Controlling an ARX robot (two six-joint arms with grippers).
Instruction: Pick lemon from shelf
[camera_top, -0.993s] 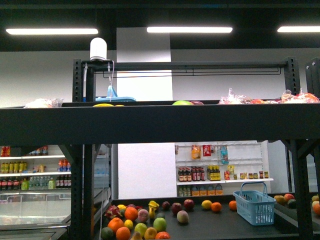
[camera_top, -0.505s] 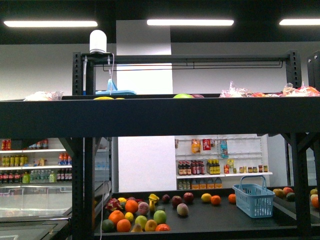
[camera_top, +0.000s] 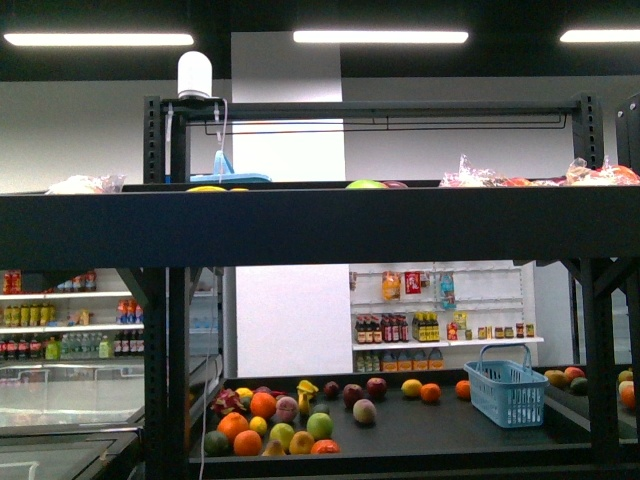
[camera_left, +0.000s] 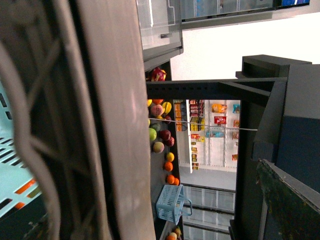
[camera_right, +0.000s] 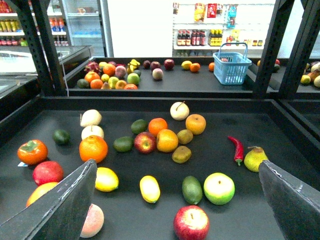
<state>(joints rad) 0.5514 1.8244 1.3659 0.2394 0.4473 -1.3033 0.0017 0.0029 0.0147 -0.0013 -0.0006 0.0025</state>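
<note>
In the right wrist view the lemon (camera_right: 106, 179), bright yellow and rounded-oval, lies on the dark board of the shelf (camera_right: 280, 150) among several fruits. It sits just beside one finger (camera_right: 65, 205) of my right gripper (camera_right: 176, 163), which hangs open above the board, holding nothing. The other finger (camera_right: 295, 200) is far across from it. My left gripper (camera_left: 175, 165) is open; only one dark finger (camera_left: 292, 200) shows, close to a pale upright and a light blue mesh. From the front, the shelf (camera_top: 320, 225) fills the middle and neither arm shows.
Close to the lemon lie a long yellow fruit (camera_right: 149, 188), an orange (camera_right: 93, 148), a pale peach (camera_right: 92, 220), a red apple (camera_right: 191, 223), a green apple (camera_right: 219, 188) and a dark green fruit (camera_right: 191, 189). A red chilli (camera_right: 237, 148) and a pear (camera_right: 256, 158) lie farther off. A blue basket (camera_right: 231, 66) stands on the rack behind.
In the front view the whole scene has slid a little upward in the picture. Nothing on the racks has moved.
</note>
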